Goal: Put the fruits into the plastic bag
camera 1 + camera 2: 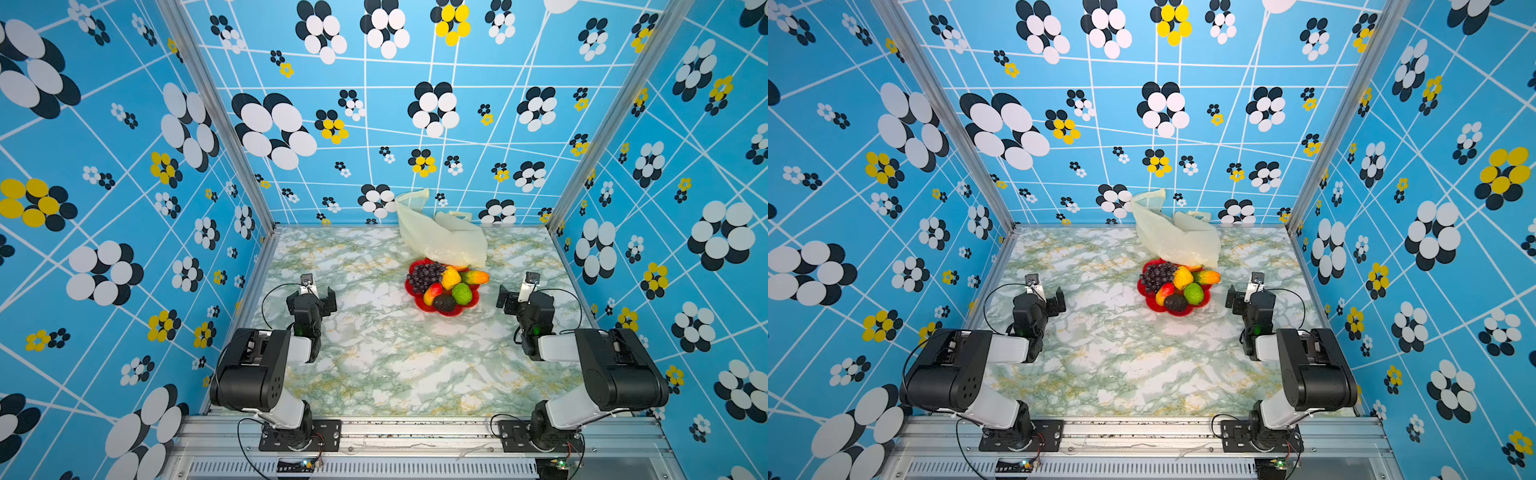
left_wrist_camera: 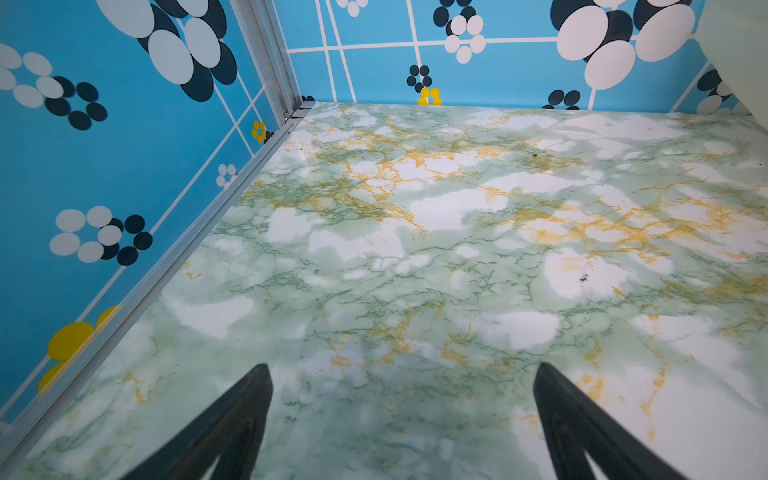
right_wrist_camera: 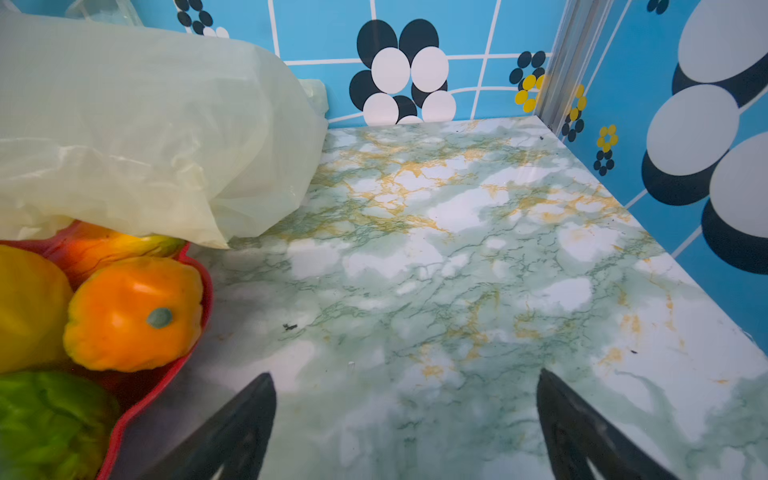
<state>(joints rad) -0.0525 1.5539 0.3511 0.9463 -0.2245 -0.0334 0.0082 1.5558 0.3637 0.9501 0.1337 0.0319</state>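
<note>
Marble-patterned table (image 1: 374, 365) carries one red plate (image 1: 468, 308) of seven fruits (image 1: 444, 286) and, touching it at twelve o'clock, one plastic bag (image 1: 444, 237). Left gripper (image 2: 403, 415) at nine o'clock and right gripper (image 3: 405, 419) at three hover low, fingers spread, empty.

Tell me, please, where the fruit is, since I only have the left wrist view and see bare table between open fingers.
Observer: The fruits are piled on a red plate, right of the middle in both top views.
Operator: Thank you. And where is the bag?
Observer: The plastic bag lies crumpled just behind the plate, its edge draped over the plate's far rim.
Operator: Is the other arm holding anything?
Observer: No. The right gripper is open and empty, beside the plate over bare table.
</note>
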